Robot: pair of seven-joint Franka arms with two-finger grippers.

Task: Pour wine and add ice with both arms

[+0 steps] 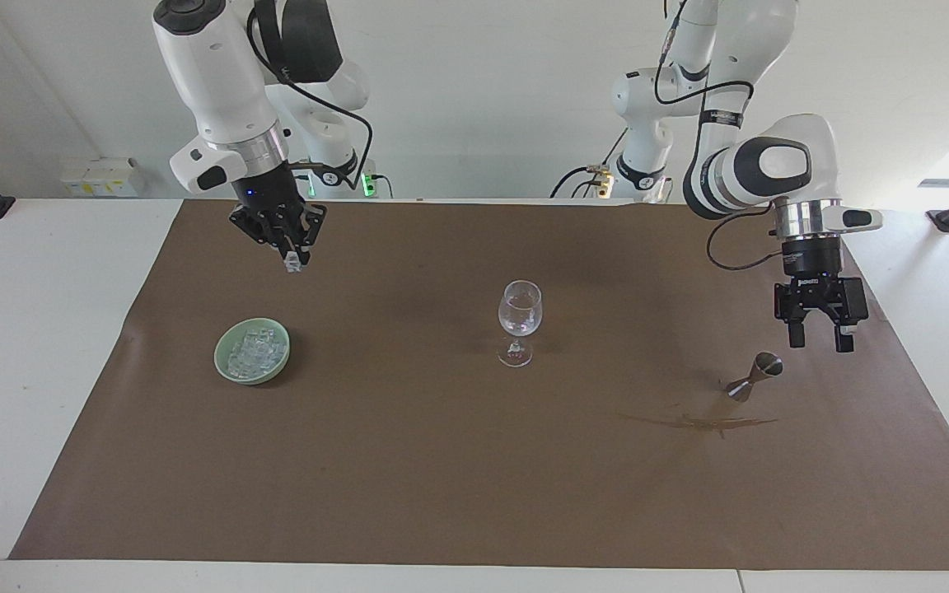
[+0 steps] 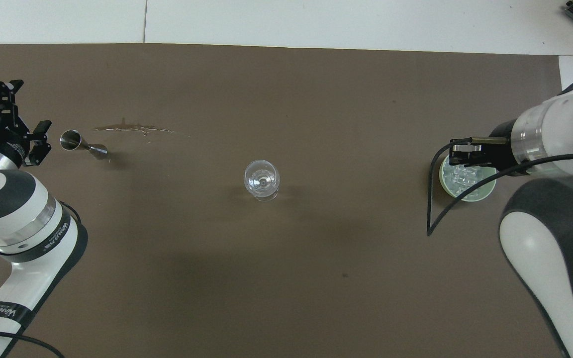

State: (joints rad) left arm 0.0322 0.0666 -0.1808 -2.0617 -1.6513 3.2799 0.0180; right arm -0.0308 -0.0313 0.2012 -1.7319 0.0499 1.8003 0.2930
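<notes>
- Right gripper (image 1: 294, 262) hangs in the air, fingertips pinched on one ice cube (image 1: 293, 264) (barely discernible).
- In the overhead view it partly covers the green bowl (image 2: 485, 191) of ice (image 1: 254, 353).
- Left gripper (image 1: 820, 340), jaws apart and empty, hangs beside the jigger (image 1: 754, 375).
- Wine glass (image 1: 518, 321) stands mid-table, well apart from the bowl.

White wall (image 1: 483, 91), white table (image 1: 38, 329) under brown paper sheet (image 1: 441, 478), daylight at one edge, black clamps at the table's ends.
</notes>
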